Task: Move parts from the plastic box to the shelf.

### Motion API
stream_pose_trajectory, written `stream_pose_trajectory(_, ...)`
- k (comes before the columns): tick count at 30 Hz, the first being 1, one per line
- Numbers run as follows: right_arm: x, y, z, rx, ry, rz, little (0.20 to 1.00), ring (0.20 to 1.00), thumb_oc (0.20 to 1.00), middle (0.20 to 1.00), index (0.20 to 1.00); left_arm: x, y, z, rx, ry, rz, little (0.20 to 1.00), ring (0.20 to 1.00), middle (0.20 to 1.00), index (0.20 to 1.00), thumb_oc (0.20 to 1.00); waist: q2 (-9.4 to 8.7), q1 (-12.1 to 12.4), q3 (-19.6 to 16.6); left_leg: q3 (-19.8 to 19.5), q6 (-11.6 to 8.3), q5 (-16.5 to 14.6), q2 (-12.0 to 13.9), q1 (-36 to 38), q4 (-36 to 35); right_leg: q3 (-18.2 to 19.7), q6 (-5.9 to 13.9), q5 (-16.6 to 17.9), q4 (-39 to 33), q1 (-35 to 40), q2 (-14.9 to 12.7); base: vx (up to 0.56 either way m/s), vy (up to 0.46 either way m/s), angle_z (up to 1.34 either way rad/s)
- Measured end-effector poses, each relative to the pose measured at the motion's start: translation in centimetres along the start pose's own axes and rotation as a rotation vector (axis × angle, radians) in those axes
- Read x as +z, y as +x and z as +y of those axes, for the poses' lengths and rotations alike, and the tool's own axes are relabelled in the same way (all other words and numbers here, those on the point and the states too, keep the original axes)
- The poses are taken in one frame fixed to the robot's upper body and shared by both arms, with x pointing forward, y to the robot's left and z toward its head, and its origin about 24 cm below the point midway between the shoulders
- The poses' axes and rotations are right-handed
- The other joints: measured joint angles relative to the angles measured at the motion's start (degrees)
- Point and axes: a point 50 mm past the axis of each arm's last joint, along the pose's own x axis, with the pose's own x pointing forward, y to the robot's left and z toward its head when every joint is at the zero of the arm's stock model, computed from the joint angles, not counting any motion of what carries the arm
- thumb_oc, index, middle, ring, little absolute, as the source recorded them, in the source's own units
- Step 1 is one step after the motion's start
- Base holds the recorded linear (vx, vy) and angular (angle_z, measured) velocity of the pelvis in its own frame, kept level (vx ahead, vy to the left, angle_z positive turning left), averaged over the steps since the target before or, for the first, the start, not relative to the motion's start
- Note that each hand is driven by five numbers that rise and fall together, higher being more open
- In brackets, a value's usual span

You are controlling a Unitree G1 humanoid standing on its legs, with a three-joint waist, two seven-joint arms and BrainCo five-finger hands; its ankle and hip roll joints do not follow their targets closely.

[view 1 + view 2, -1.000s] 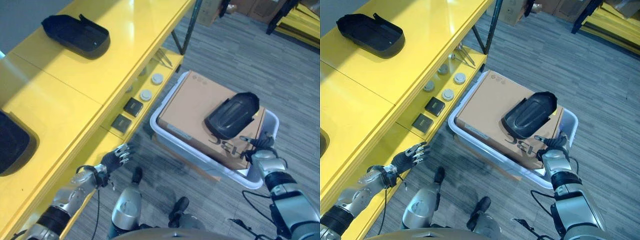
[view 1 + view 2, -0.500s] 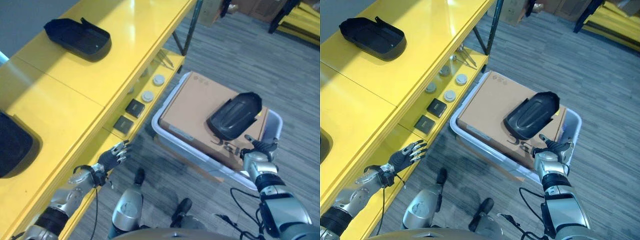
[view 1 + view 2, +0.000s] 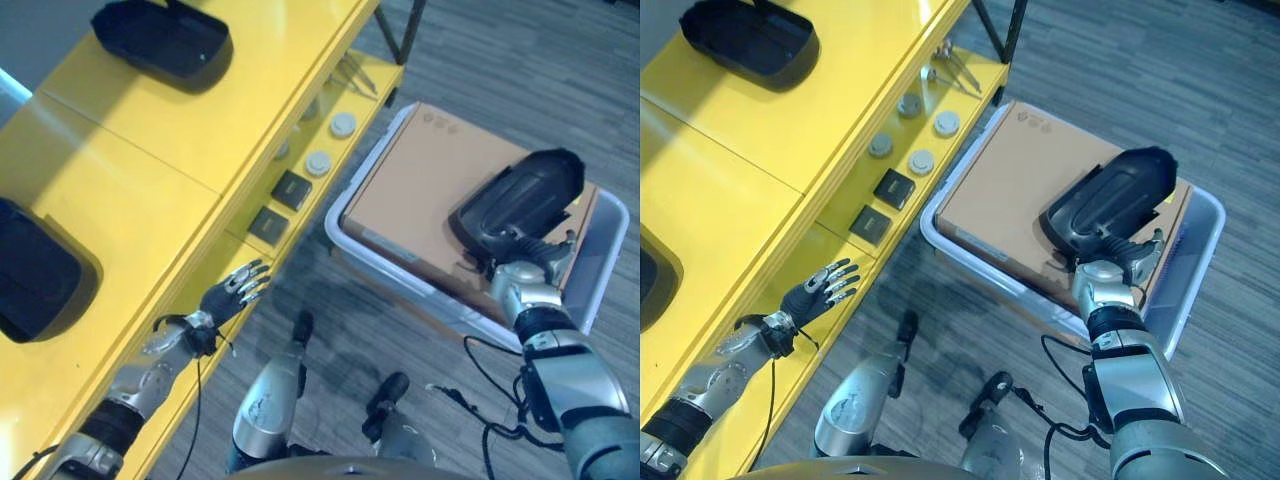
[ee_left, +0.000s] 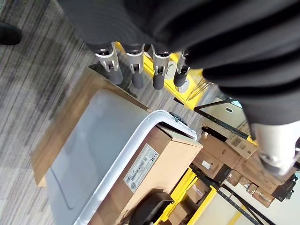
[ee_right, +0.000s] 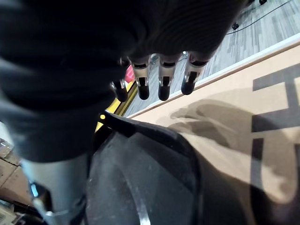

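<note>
Fingers of the right hand (image 3: 1108,283) reach at a slant over the black part (image 3: 1110,200).

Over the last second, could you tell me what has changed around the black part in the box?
The right hand has come up to the near end of the black part, fingers open above it, not gripping. The left hand stays open by the yellow shelf. The part still lies on the cardboard box.

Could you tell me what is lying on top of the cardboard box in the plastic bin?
A black part lies on the cardboard box; the right hand covers its near end.
</note>
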Motion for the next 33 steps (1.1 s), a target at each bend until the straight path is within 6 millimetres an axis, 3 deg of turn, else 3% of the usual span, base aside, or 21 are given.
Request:
stream_pose_trajectory(8,0.5,0.7,-0.7,-0.063,0.019,0.021,1.000,1.000,1.000,1.000,1.000,1.4,0.8,-0.4,-0.037,0.012,-0.053,1.000,1.000,1.000,1.000,1.000,-0.80,0.2,3.2,0.1,0.54,-0.4,-0.3,-0.9,1.0,0.0,-0.12,0.0,0.9,-0.7,-0.3,-0.02,0.004,0.01)
stream_pose_trajectory(12,0.2,1.9,-2.5,-0.136,-0.019,0.058,1.000,1.000,1.000,1.000,1.000,1.5,1.0,-0.7,-0.072,0.031,-0.052,1.000,1.000,1.000,1.000,1.000,-1.43,0.3,3.5,0.0,1.04,-0.8,-0.2,-2.8,2.7,0.1,-0.11,0.0,1.7,-2.0,-0.3,0.00,0.000,0.00)
stream_pose_trajectory(14,-0.4,2.1,-2.8,-0.144,-0.041,0.085,0.256,0.256,0.256,0.256,0.256,1.7,1.1,-0.7,-0.077,0.038,-0.052,1.000,1.000,1.000,1.000,1.000,-1.91,0.2,3.8,0.0,1.01,-0.8,-0.2,-2.8,2.7,0.1,-0.11,0.0,1.7,-2.1,-0.3,0.05,-0.056,-0.01)
stream_pose_trajectory(15,-0.8,2.2,-3.0,-0.143,-0.058,0.103,0.200,0.200,0.200,0.200,0.200,1.7,1.1,-0.7,-0.079,0.039,-0.054,1.000,1.000,1.000,1.000,1.000,-2.22,0.2,4.0,0.0,0.87,-1.0,-0.1,-2.9,2.7,0.1,0.01,-0.1,1.8,-2.3,-0.4,0.05,-0.065,-0.01)
stream_pose_trajectory(20,-2.6,2.6,-3.5,-0.030,-0.151,0.193,0.200,0.200,0.200,0.200,0.200,2.3,0.9,-0.5,-0.110,0.051,-0.070,1.000,1.000,1.000,1.000,1.000,-3.51,0.3,4.7,0.0,0.54,-1.2,0.0,-3.1,2.9,0.1,-0.01,-0.3,2.0,-2.4,-0.2,-0.01,-0.046,0.00)
stream_pose_trajectory(26,-3.2,3.4,-4.9,0.006,-0.167,0.234,0.200,0.200,0.200,0.200,0.200,2.9,0.9,-0.5,-0.137,0.081,-0.075,1.000,1.000,1.000,1.000,1.000,-3.57,0.3,4.7,-0.1,1.02,-1.6,0.2,-3.8,4.8,0.0,-0.11,-0.2,2.1,-2.2,-0.1,0.00,-0.019,0.01)
stream_pose_trajectory(33,-2.4,3.3,-4.2,0.058,-0.143,0.196,0.200,0.200,0.200,0.200,0.200,3.4,1.1,-0.6,-0.144,0.093,-0.091,1.000,1.000,1.000,1.000,1.000,-3.63,-0.3,4.8,0.0,0.78,-2.4,0.5,-5.4,6.3,0.3,-0.33,0.0,2.6,-3.5,0.0,-0.02,-0.004,-0.02)
